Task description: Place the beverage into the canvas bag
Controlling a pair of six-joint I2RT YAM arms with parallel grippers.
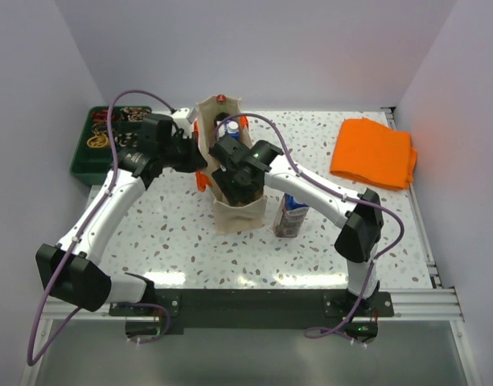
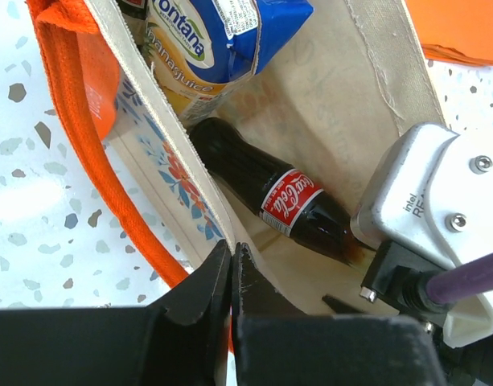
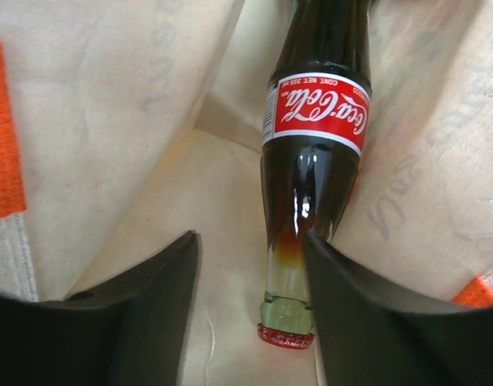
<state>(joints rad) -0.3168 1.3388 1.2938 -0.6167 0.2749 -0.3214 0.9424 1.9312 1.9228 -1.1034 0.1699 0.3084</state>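
Far left, a green tray (image 1: pixel 97 149) sits out of play. The left gripper (image 2: pixel 232 248) is pressed together on the rim of the canvas bag (image 1: pixel 240 211), pinching the cloth and holding the mouth wide. Inside, below a blue juice carton (image 2: pixel 206 36), lies the cola bottle (image 3: pixel 314 153). It's in, slanting against the beige wall. Now the right gripper (image 3: pixel 250 241), down in the bag's mouth: fingers spread, nothing clamped, the bottle's neck running between them, hard by the right-hand finger. Whether it touches, I can't tell. Here's the relation that counts: the bottle's long axis points straight away from the claw, red cap nearest, base deeper in. The right arm is plainly the nearer, so I'd judge the coming move is the right gripper closing on the bottle's neck. Further right, another carton (image 1: pixel 290 213) stands on the table (image 1: pixel 166 233) just beside the bag, and a folded orange cloth (image 1: pixel 373 151) lies well apart.
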